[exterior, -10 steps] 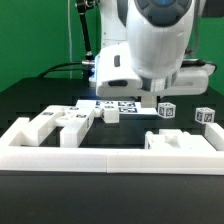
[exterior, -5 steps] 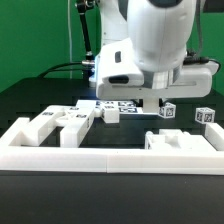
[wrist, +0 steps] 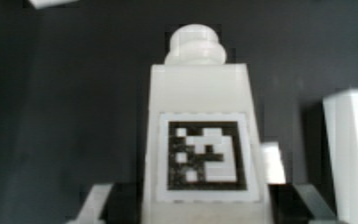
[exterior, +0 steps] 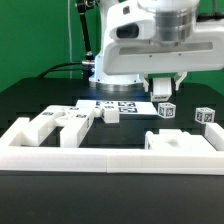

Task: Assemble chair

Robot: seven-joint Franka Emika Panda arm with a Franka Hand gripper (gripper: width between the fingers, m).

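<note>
My gripper (exterior: 166, 95) hangs at the back right of the table, fingers pointing down. It is shut on a white chair leg (exterior: 165, 110) with a black-and-white tag, whose tagged end shows just below the fingers. In the wrist view the leg (wrist: 202, 120) runs straight away from the jaws and ends in a rounded peg (wrist: 197, 45). The jaws press on its two sides at the near end. Two tagged cubes stand further to the exterior view's right.
Several white chair parts (exterior: 60, 122) lie at the exterior view's left, with a small piece (exterior: 112, 115) beside them. The marker board (exterior: 118, 104) lies behind. A white fence (exterior: 110, 160) runs along the front, and a notched part (exterior: 176, 142) sits behind it.
The hand's body has risen and turned, so both fingers now show above the leg. The leg's tagged end has risen with the hand.
</note>
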